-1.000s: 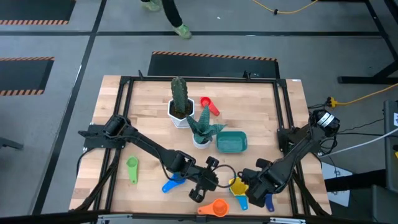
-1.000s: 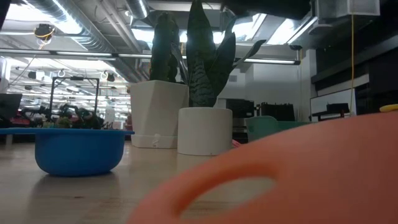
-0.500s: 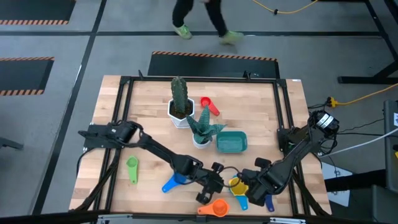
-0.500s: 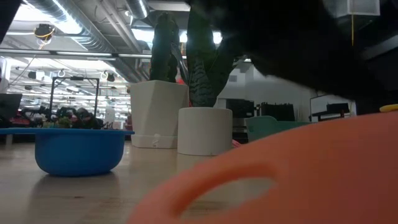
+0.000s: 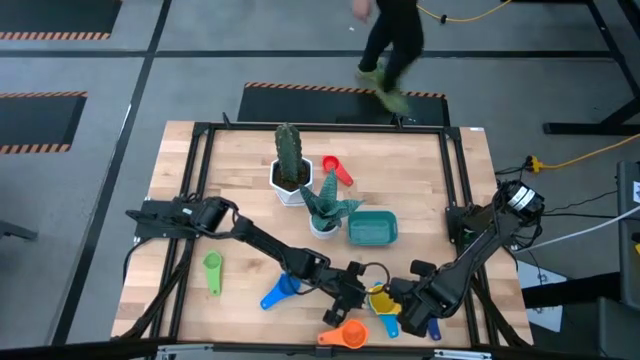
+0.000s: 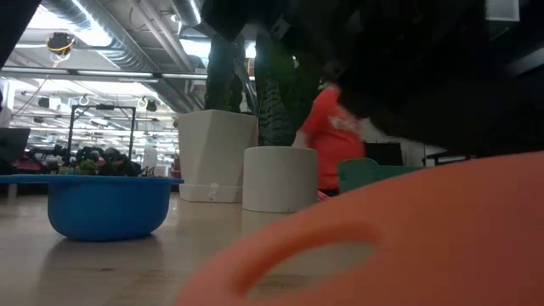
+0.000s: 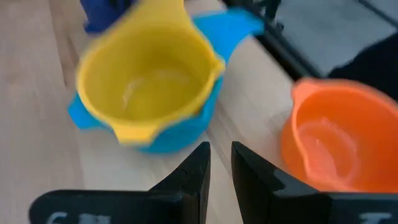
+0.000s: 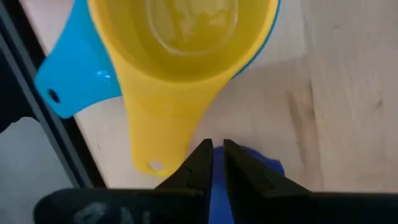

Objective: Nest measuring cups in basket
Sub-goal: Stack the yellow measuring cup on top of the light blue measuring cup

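A yellow measuring cup (image 5: pixel 381 297) sits nested in a light blue one (image 7: pixel 180 124) near the table's front edge. My left gripper (image 7: pixel 219 149) hovers just left of this pair, a narrow gap between its fingers and nothing in it. My right gripper (image 8: pixel 217 148) points down just right of the pair, over the yellow cup's handle end (image 8: pixel 158 149), slightly open with nothing in it. An orange cup (image 5: pixel 345 335) lies at the front edge, a dark blue one (image 5: pixel 432 325) beside my right gripper, a blue one (image 5: pixel 272 296), a green one (image 5: pixel 212 270) and a red one (image 5: pixel 336 170) farther off. The teal basket (image 5: pixel 372 228) stands mid-table.
Two white plant pots, one with a cactus (image 5: pixel 288 165) and one with a spiky leaf plant (image 5: pixel 325 210), stand just left of the basket. A black frame (image 5: pixel 200 130) runs around the tabletop. A person (image 5: pixel 390 45) walks past beyond the far edge.
My left gripper has come down and moved toward the table's right edge, closer to the yellow cup, tipping a little more level. Its dark arm now fills the upper right of the low view. The cups have stayed where they were.
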{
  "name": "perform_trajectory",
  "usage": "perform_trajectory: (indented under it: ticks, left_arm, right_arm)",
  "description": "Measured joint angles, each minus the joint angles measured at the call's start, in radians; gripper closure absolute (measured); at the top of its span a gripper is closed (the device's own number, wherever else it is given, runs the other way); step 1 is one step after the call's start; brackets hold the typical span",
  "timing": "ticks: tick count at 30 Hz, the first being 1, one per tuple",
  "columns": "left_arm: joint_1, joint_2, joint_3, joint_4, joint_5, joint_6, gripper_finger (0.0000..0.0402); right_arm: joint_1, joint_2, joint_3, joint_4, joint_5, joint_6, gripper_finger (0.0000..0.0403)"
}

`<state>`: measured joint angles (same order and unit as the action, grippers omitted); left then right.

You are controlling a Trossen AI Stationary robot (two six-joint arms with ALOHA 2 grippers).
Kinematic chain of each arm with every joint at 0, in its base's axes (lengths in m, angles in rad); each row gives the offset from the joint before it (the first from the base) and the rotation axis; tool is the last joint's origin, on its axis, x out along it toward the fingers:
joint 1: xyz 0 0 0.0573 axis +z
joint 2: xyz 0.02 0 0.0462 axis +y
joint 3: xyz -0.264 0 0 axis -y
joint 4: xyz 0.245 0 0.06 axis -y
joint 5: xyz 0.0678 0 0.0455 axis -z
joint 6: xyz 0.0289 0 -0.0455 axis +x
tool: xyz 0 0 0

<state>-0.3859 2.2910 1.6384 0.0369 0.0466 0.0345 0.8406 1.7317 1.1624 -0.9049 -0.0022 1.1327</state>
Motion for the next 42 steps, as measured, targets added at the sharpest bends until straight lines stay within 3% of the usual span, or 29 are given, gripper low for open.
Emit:
perform_trajectory:
  ticks: [23, 35, 42]
  left_arm:
    - [0.013, -0.001, 0.001, 0.025, -0.005, -0.007, 0.0344]
    - [0.013, -0.001, 0.001, 0.027, -0.011, -0.006, 0.0344]
    - [0.013, -0.016, 0.001, 0.014, -0.011, -0.006, 0.0344]
  right_arm:
    - [-0.017, 0.004, -0.024, 0.204, 0.007, -0.005, 0.0361]
    - [-0.020, 0.002, -0.023, 0.164, 0.002, -0.011, 0.0361]
    - [-0.017, -0.041, 0.054, 0.042, -0.006, -0.021, 0.0361]
